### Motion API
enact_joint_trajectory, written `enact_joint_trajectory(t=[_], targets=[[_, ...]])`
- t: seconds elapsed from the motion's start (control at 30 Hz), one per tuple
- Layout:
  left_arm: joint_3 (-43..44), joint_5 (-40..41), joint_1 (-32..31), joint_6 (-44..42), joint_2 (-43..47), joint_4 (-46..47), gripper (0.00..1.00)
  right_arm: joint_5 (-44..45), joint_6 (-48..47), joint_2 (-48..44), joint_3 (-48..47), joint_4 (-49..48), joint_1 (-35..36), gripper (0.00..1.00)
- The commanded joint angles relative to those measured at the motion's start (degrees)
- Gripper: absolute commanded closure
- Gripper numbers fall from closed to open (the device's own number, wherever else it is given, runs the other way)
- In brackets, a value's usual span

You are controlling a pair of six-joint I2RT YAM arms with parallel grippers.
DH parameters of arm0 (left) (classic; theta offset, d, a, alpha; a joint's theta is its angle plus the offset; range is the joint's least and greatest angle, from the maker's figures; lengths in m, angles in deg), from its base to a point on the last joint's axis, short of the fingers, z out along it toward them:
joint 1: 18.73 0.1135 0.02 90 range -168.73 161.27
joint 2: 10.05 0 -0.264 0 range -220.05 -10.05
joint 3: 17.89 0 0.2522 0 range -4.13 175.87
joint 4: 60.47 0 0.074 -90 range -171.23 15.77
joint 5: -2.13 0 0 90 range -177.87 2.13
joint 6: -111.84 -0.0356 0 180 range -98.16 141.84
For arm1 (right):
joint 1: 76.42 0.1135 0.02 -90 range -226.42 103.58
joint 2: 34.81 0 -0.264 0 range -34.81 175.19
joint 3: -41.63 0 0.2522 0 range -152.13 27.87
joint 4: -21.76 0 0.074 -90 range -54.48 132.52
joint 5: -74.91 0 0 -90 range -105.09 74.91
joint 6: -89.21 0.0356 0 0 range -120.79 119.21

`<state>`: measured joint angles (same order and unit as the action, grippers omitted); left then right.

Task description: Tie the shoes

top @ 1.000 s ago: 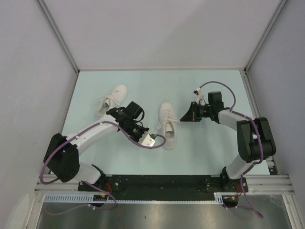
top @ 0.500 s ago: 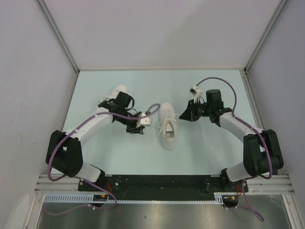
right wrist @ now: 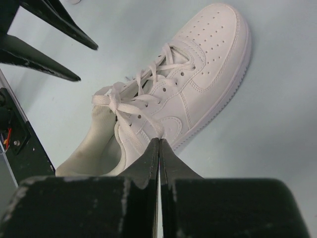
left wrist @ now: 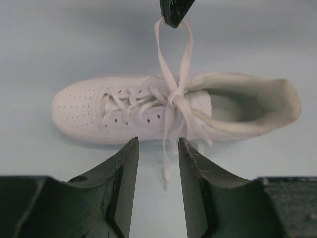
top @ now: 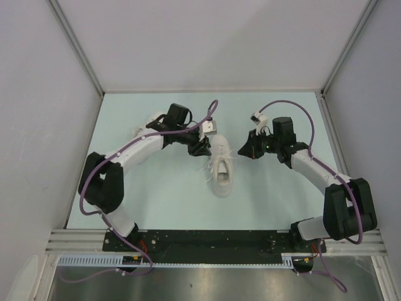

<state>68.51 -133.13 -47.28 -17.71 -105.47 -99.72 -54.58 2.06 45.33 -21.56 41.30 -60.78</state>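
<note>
Near the middle of the pale blue table (top: 169, 200) we find one shoe (top: 222, 169) resting on its sole, its toe toward the far wall and its heel opening toward the arm bases. It is white all over, with a perforated toe cap, stitched side panels and a white sole. Thin flat laces (left wrist: 143, 99) cross up the eyelets and gather into a knot at the top of the tongue.

From that knot a lace loop (left wrist: 173, 49) stretches out to the right gripper (right wrist: 159, 141), just right of the shoe, and its jaws are pressed together on the tip of the loop. A loose lace end (left wrist: 166, 163) trails off the shoe's left side and hangs clear of the fingers of the left gripper (left wrist: 157, 144). The left gripper's jaws stand apart and, as far as we can see, clamp nothing.
</note>
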Motion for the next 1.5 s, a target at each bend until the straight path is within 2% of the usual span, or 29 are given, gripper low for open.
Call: enact_joint_trajectory(t=[0.0,0.23,0.6,0.63,0.67,0.73,0.77,0.8,1.2,1.47], targets=[[4.52,-3.52,-1.85,7.02,-3.27,3.17,0.57,1.60,-1.53,-2.79,-1.63,0.46,0.01,1.00],[5.49,-5.81,-3.61,7.91,-5.13,2.65,0.57,1.60,-1.80,-3.50,-1.63,1.60,-0.17,1.00],[7.51,-4.41,-5.19,8.44,-8.29,0.98,0.59,1.43,-1.88,-3.94,-1.63,1.86,-0.43,1.00],[7.86,-3.97,-5.19,8.52,-8.56,0.71,0.63,1.60,-1.89,-4.02,-1.63,2.04,-0.52,1.00],[7.95,-3.79,-5.19,8.52,-8.56,0.54,0.74,1.78,-2.15,-4.11,-1.63,2.13,-0.61,1.00],[8.04,-3.44,-5.19,7.12,-8.38,-1.04,0.86,2.13,-2.59,-4.37,-1.63,2.65,-0.87,1.00],[7.96,-3.44,-5.11,6.77,-8.03,-1.39,0.96,2.22,-2.68,-4.46,-1.72,2.83,-0.96,1.00],[7.78,-3.52,-4.93,5.90,-7.68,-2.27,1.00,2.65,-2.68,-4.64,-1.64,3.09,-1.13,1.00],[7.25,-2.12,-1.06,-1.39,-4.95,-10.53,1.00,5.65,-9.35,-3.33,-1.55,7.75,-3.60,1.00],[4.97,-1.15,-0.54,-2.90,-4.96,-10.19,1.00,8.10,-13.48,-2.00,-0.58,7.93,-4.47,1.00]])
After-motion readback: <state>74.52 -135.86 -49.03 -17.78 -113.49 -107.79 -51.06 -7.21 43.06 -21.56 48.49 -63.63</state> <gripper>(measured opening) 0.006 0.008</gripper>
